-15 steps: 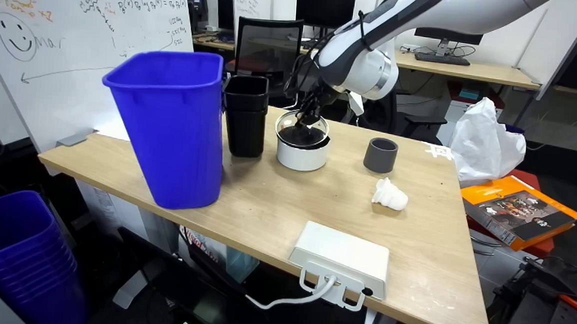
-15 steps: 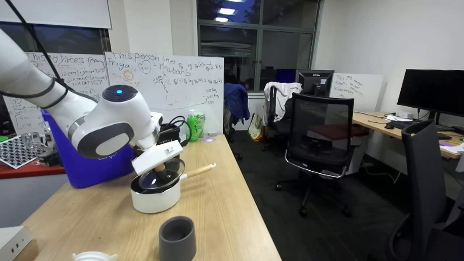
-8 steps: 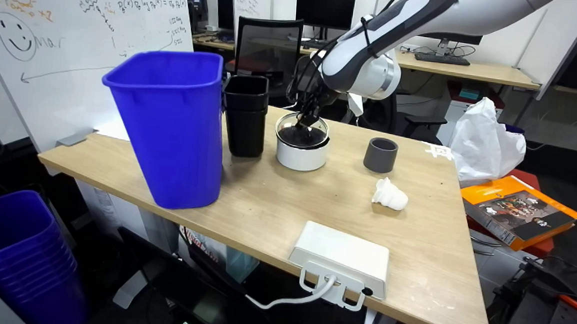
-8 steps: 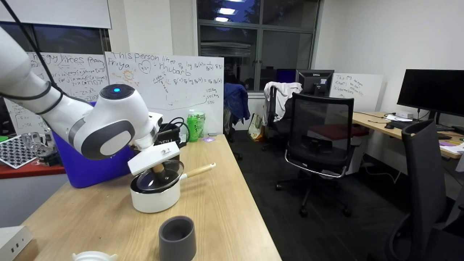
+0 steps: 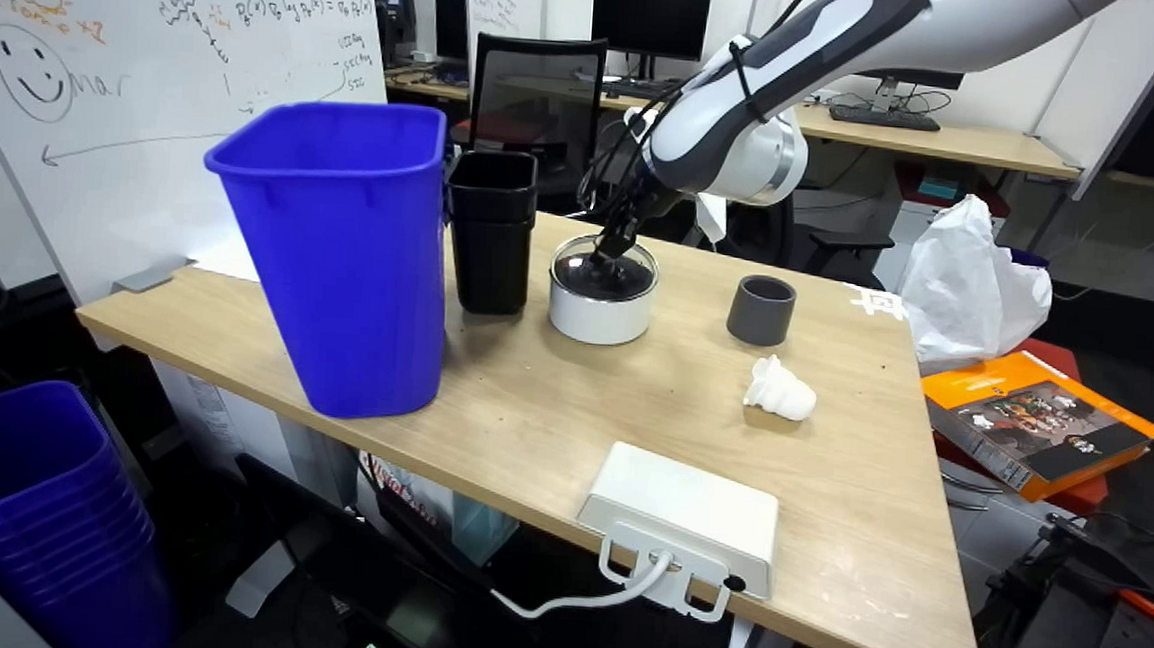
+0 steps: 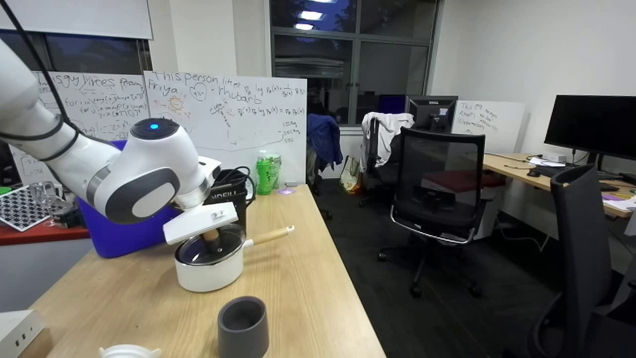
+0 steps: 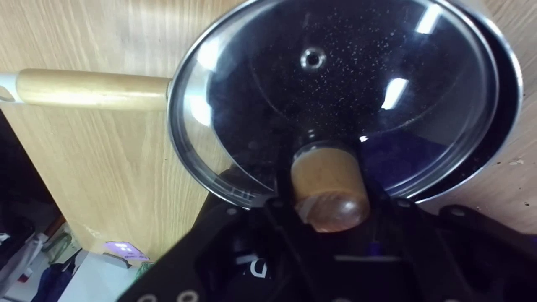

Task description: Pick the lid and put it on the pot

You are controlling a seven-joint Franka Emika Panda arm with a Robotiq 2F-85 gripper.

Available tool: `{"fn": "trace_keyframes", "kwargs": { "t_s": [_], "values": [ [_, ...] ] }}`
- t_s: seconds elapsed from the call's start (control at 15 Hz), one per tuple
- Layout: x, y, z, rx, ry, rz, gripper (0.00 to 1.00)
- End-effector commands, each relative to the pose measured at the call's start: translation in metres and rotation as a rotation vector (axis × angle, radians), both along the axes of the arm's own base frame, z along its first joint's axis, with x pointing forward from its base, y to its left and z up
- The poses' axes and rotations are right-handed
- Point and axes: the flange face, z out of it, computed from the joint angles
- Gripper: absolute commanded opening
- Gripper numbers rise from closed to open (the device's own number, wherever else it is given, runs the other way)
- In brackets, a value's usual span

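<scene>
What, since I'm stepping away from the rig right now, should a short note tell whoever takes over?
Gripper: shut on the wooden knob of the lid.
Lid: over the mouth of the pot, seemingly off-centre; in the wrist view a dark crescent of the pot's inside shows past it, roughly opposite the handle.
Pot: upright on the table.
Done: lid gripped and over the pot.
Left: probably centre and seat it, then release the knob and back away. Can't tell whether it touches the rim all round.
</scene>
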Motion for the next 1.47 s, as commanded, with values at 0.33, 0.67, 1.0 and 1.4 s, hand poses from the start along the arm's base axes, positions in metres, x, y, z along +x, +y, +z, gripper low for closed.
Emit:
{"fn": "trace_keyframes", "kwargs": {
  "t_s": [0.33,0.67,1.0,1.4],
  "values": [
    [-0.04,0.015,0.013,0.107,0.143,-0.079,0.16],
    [-0.067,0.017,0.018,0.155,0.236,-0.102,0.16],
    [-0.08,0.015,0.023,0.164,0.199,-0.117,0.16],
    [-0.069,0.02,0.03,0.157,0.103,-0.103,0.16]
  ]
}}
